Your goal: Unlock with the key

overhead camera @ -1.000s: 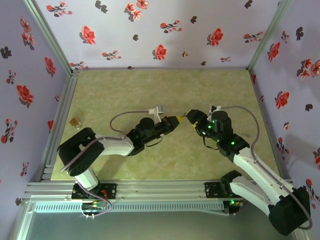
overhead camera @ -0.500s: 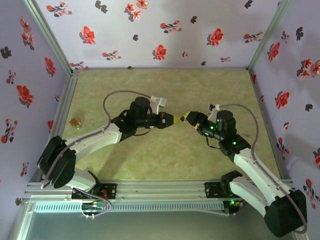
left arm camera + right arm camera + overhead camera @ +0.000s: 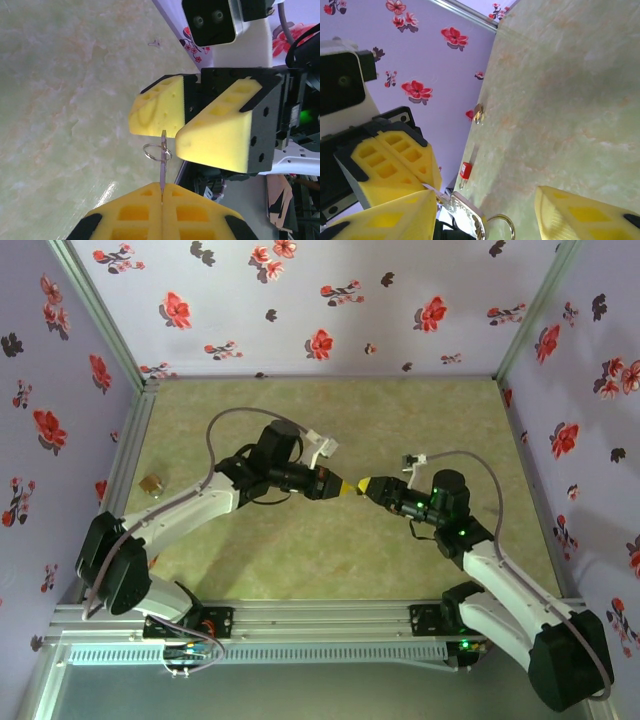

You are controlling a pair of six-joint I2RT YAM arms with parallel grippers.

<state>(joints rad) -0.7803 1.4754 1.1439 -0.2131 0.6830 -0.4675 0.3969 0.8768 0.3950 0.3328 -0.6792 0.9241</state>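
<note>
Nearest in the right wrist view, the right gripper (image 3: 482, 200) has its yellow fingers (image 3: 585, 215) set apart at the bottom corners of the frame. Their gap has been shrinking over the last second, yet they are still released and pinch nothing that we can see. Between them, at bottom centre, sits a thin silver metal piece (image 3: 465, 211) carrying a split ring (image 3: 501, 224). The left gripper (image 3: 162, 192) is clenched on the other end of it. In the left wrist view the piece stands up from those closed pads toward the gap in the facing pair. In that same second the left arm (image 3: 200, 505) has stayed reached out in the top view and shifted only a little, and the two sets of tips now meet nose to nose in mid-frame. We read this as a handover or re-grip under way, though we cannot tell whether the silver piece is itself a key. Farther off, a red padlock lies on the table (image 3: 570, 100), left of centre in the right wrist view, close by the flowered wall (image 3: 420, 55) and held by nobody. Beyond it, at the foot of that wall, lies the brass padlock (image 3: 478, 113), well apart from both grippers, so we judge the unlocking itself not yet begun.
</note>
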